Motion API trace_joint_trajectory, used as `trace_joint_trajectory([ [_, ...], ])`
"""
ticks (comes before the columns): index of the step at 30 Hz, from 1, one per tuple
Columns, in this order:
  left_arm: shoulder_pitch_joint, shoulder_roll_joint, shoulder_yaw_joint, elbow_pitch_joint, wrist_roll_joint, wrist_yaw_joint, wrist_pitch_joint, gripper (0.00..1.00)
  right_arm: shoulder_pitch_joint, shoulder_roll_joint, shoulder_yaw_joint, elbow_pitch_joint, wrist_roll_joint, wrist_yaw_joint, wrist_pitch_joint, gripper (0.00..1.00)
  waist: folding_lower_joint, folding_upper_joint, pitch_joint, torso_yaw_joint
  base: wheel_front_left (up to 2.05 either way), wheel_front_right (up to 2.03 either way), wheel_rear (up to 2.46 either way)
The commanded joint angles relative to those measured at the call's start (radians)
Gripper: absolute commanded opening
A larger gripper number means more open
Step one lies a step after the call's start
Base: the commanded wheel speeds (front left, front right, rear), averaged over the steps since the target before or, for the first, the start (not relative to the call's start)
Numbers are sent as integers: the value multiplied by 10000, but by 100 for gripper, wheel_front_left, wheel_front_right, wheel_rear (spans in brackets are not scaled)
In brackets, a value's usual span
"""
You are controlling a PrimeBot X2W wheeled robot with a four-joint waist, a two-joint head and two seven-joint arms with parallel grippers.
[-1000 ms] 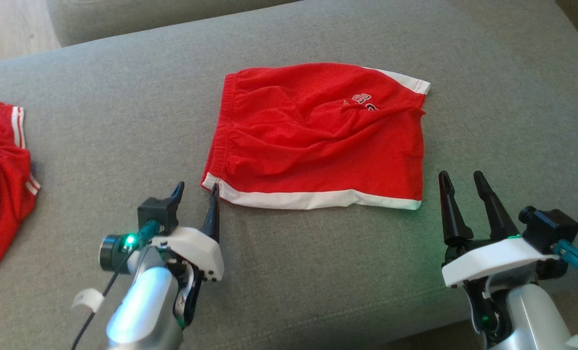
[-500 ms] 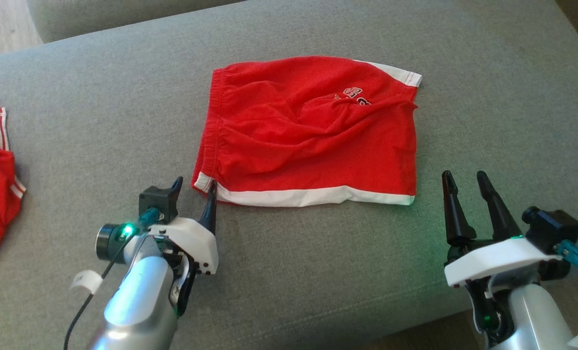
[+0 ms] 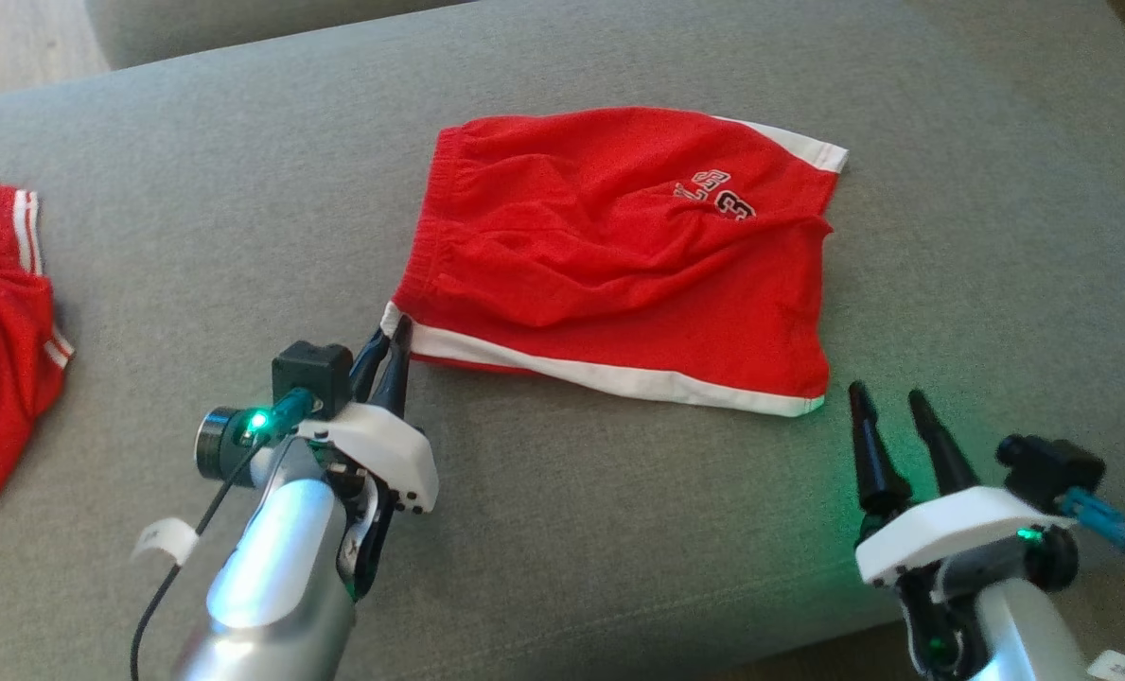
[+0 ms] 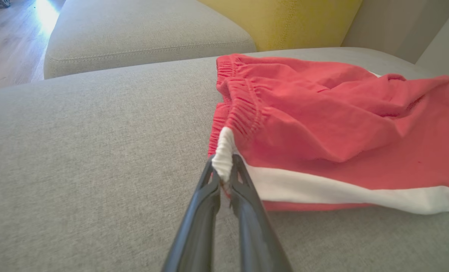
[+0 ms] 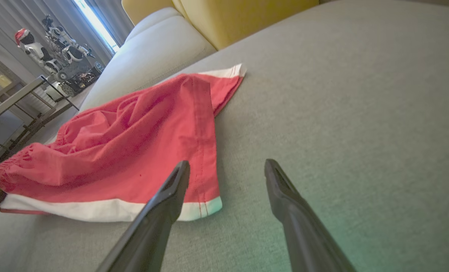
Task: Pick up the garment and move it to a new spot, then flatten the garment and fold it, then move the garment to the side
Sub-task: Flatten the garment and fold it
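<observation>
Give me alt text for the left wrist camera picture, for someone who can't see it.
The left gripper is shut on the white-trimmed corner of red shorts, pinching the trim into a bunch. The shorts lie rumpled on a grey sofa cushion, with a yellow cushion behind.

The robot's left gripper (image 3: pixel 390 333), two long dark fingers on a white wrist plate and silver forearm (image 3: pixel 278 577), points forward at lower left, its fingers pinched together on the white-trimmed corner of the red shorts (image 3: pixel 619 265). The right gripper (image 3: pixel 886 392), built alike, sits lower right with fingers spread apart, holding nothing.
</observation>
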Motion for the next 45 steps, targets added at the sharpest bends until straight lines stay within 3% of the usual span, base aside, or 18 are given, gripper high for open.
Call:
trace_joint_trajectory([
  [1,-172,96,375,-388,-29,39,-61,0,-386,-26,319,-140,-3,-6,38,100,0,0,13,83,0,0,0],
  [7,-24,67,363,-905,-121,112,-61,0,-907,-26,403,1271,-589,-6,49,100,0,0,69,406,0,0,0],
  [13,-20,57,261,-1102,-204,168,-61,0,-1347,-26,686,2317,-278,-6,-145,100,0,0,55,606,0,0,0],
  [26,123,54,89,-1212,-380,263,-61,0,-1713,-26,1453,3501,140,-6,-201,99,0,0,-57,700,0,0,0],
  [27,134,54,96,-1213,-377,266,-61,0,-1726,-26,1571,3537,218,-6,-128,45,0,0,-69,706,0,0,0],
  [28,145,54,105,-1213,-372,271,-61,0,-1741,-26,1664,3566,267,-6,-76,27,0,0,-82,709,0,0,0],
  [29,155,54,115,-1214,-366,275,-61,0,-1756,-26,1721,3592,291,-6,-56,0,0,0,-94,714,0,0,0],
  [38,266,53,317,-1304,-309,292,-61,0,-1861,-26,1675,3450,-306,-6,-247,0,0,0,-188,783,0,0,0],
  [45,550,53,502,-2025,-409,182,-61,0,-2050,-470,1193,1995,-1425,-6,-467,0,0,0,-606,961,0,0,0],
])
